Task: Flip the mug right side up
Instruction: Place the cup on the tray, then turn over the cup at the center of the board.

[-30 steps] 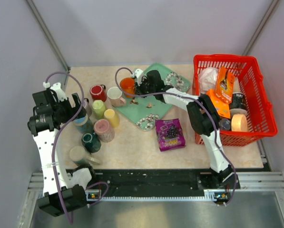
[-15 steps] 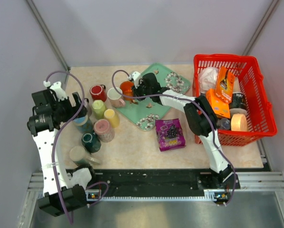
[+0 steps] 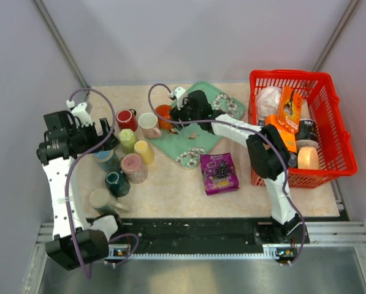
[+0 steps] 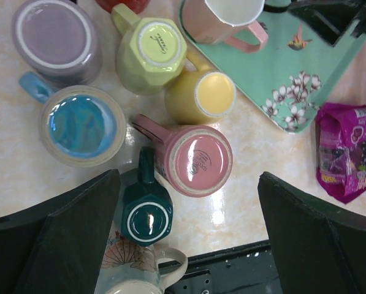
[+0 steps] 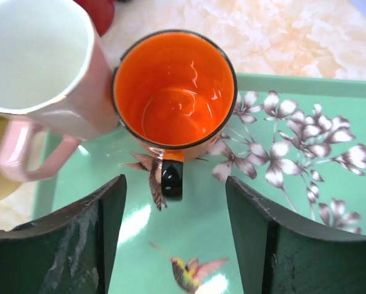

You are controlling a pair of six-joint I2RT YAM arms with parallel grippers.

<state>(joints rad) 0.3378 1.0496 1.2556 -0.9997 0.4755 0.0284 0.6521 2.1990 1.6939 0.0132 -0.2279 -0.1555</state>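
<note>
The worktop (image 3: 170, 196) is shared by a red basket (image 3: 290, 73) at its right edge and a green tray (image 3: 189, 144) at the middle of its far edge. A cluster of mugs is gathered toward the left edge. A purple packet (image 3: 219, 173) lies on the bare surface near the middle.

The right gripper (image 5: 175, 208) is stretched out to the tray's left corner. Its 2 fingers (image 5: 60, 239) are spread wide and nothing is clasped between them. The orange mug (image 5: 173, 86) is stood there on the tray with its mouth up, the glazed inside plainly visible. Its black handle is pointed back into the gap between the fingers, and neither finger is seen to touch it. A pink mug (image 5: 38, 67) with a white inside is stood just beside it, at the tray's edge.

The left gripper (image 4: 186, 208) is held above the cluster with its fingers parted and nothing in them. Below it, at least 4 mugs are seen base up.

The turning itself is judged finished for the orange mug, with the release made. The step in hand is the parting from it. A straight withdrawal of the right gripper, up and toward the near edge, is called for next. The handle between the fingers must not be clipped, nor the pink mug nudged.
</note>
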